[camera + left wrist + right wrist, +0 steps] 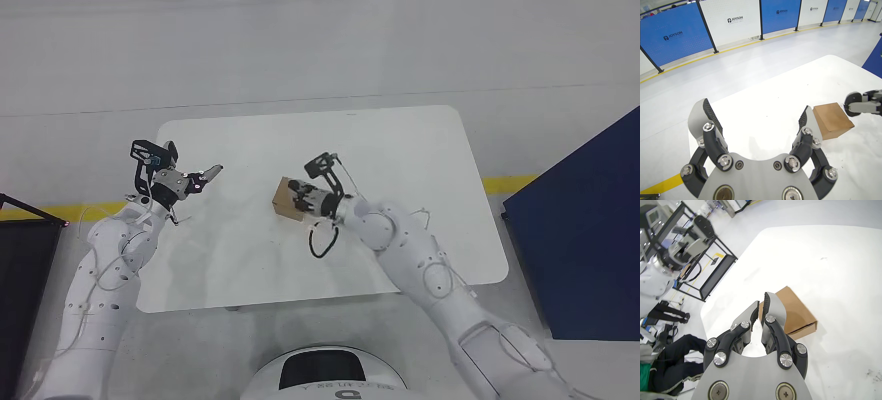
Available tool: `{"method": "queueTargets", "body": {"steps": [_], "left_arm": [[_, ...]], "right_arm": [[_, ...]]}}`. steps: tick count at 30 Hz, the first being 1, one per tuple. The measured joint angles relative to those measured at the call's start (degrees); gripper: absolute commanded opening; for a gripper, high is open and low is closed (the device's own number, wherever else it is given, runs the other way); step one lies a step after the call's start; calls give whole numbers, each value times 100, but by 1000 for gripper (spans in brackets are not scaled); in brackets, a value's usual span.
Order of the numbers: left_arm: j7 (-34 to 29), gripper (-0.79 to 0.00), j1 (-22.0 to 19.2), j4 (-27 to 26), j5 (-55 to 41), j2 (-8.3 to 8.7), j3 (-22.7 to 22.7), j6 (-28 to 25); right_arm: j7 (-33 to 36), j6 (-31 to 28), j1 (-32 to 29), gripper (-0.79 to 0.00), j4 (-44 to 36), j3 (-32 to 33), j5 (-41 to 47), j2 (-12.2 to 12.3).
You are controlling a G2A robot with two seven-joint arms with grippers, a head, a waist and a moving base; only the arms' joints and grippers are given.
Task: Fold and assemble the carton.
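Note:
A closed brown carton (286, 199) lies near the middle of the white table (400, 150). My right gripper (304, 193) sits at the carton's right side, just over its top edge. In the right wrist view its fingers (772, 306) stand almost together with nothing between them, in front of the carton (798, 315). My left gripper (210, 174) hovers over the table's left part, well apart from the carton. It is open and empty (757, 111), with the carton (832, 119) off to its right and the right gripper (854, 107) at the carton's far corner.
The table's left edge (696, 106) is close under my left gripper. A black rack (715, 275) stands on the floor left of the table, and a blue panel (590, 230) stands on its right. Blue and white partitions (734, 22) line the far side.

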Motion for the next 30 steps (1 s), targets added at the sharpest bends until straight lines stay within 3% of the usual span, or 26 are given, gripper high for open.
{"method": "queueTargets", "body": {"steps": [5,15,25,30], "left_arm": [[0,0,0,0,0,0,0,0],[0,0,0,0,0,0,0,0],[0,0,0,0,0,0,0,0],[0,0,0,0,0,0,0,0]], "right_arm": [[799,-829,87,-785,14,-267,-159,38],[973,-43,601,-785,842,-689,-88,-169],[131,1065,500,-785,1308,29,308,-24],[19,881,291,-785,1052,259,357,79]]}}
